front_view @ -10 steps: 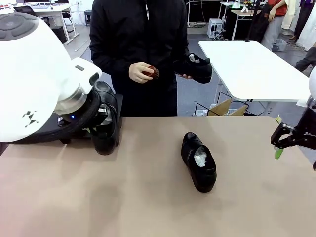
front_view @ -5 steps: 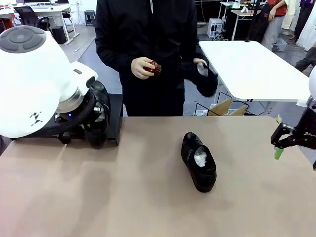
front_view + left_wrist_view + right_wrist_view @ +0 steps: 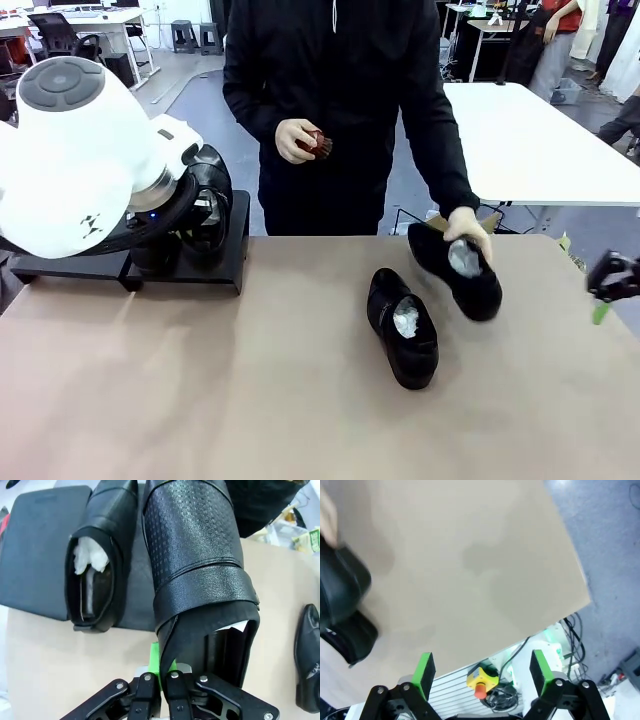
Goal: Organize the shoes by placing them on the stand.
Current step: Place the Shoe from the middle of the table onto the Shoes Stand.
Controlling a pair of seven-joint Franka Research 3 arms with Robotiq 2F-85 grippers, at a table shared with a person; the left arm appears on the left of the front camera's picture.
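Person's hand (image 3: 468,228) brought shoe (image 3: 462,275) down to table (image 3: 250,400); your left gripper (image 3: 162,669) clamps second shoe (image 3: 200,570) at stand (image 3: 35,555); right gripper (image 3: 482,672) spread.

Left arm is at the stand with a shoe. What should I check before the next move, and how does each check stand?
1. Grip: the left gripper is shut on the heel wall of the held shoe. Ok.
2. Placement: the held shoe is over the stand, beside the parked shoe. Ok.
3. Is the held shoe's sole resting on the stand? Cannot tell.
4. The right gripper is open with nothing between its pads, off the table's right edge. Ok.
5. Table shoes free to pick: the person's hand is on the right-hand shoe, close to the middle shoe. Not ok.
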